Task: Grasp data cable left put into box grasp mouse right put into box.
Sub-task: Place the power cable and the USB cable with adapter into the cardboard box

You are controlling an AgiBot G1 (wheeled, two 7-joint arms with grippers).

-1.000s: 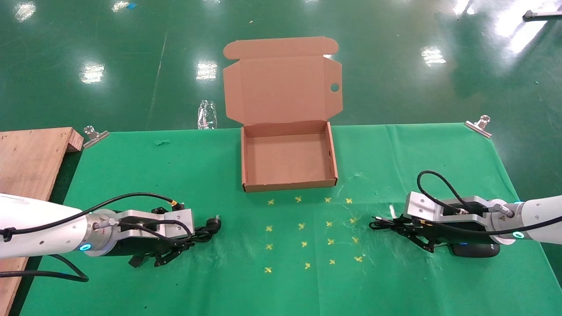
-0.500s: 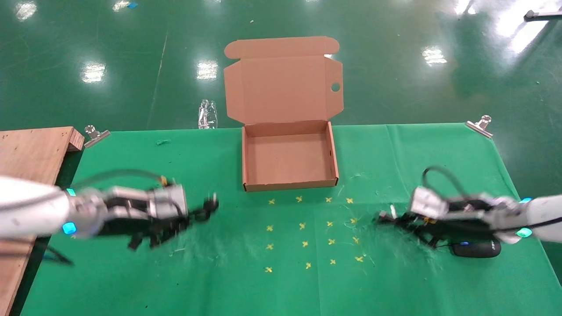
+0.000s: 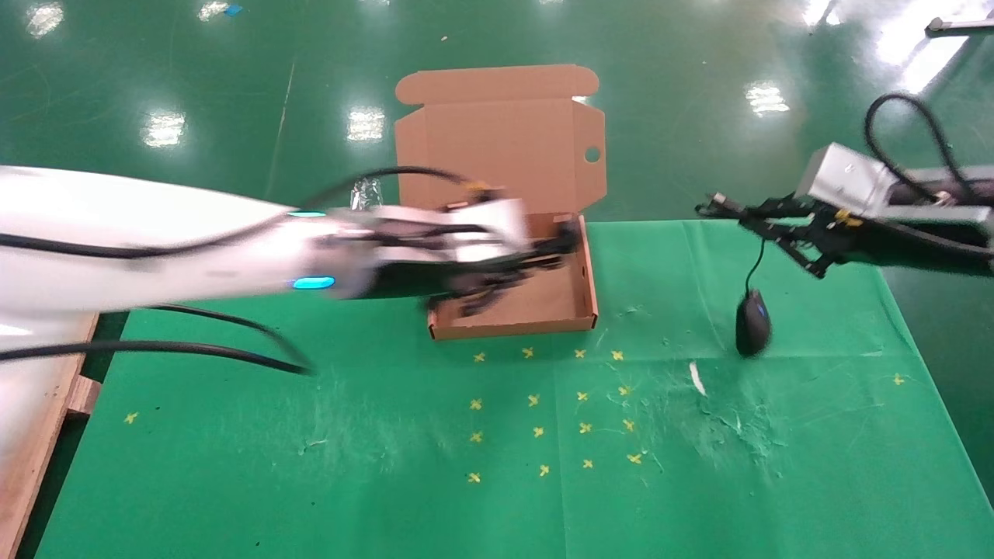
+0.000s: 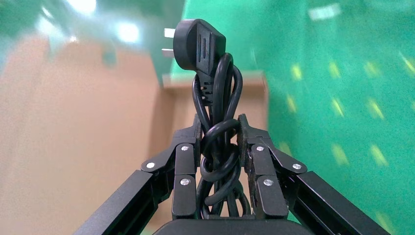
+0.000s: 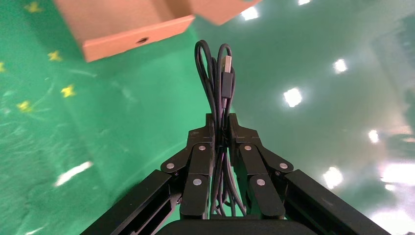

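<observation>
Left end effector [image 4: 219,147] pinching data cable [image 4: 215,117] above box [image 3: 588,272]. Right end effector [image 5: 220,129] clamped on mouse cord [image 5: 218,78]; mouse [image 3: 752,323] dangling over desk [image 3: 233,435], right of box.

White arms [image 3: 140,241], black cables, silver-screwed black hands [image 4: 220,161].

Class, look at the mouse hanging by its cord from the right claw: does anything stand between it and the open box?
Nothing visible does. The mouse dangles right of the box, bare green cloth between them. The left claw, holding the data cable, is over the box.
</observation>
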